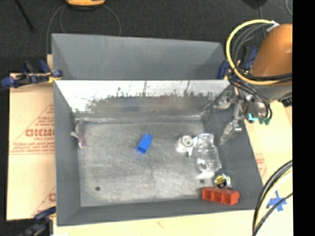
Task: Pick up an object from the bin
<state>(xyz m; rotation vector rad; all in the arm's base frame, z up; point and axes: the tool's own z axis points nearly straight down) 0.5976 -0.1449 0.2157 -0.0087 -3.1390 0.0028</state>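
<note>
Orange-capped arm (274,50), highest in your view, enters from the right with cable loops around its wrist and leans down and leftward over the bin's back right corner. Its gripper (231,130) hangs above the right sloping wall of the bin (69,171), near the back. Whether the gripper is open or closed you cannot tell from this angle.

Nearest thing to the gripper: one clear piece (206,154), lying at the right end of the floor, just left of the gripper and a little nearer the front. Its long axis runs roughly from the back wall toward the front, slightly tilted; you cannot make out which end is which. One white round piece (186,143) lies just beside its back left part, touching or nearly so.

Moving outward, you count:
- one small black-and-yellow thing (221,181), just past the clear piece's front end;
- one red brick (220,196), at the front right corner, long axis across the view;
- one blue block (143,144), at mid-floor, well apart from the rest;
- one grey piece (78,136), against the left wall.
</note>
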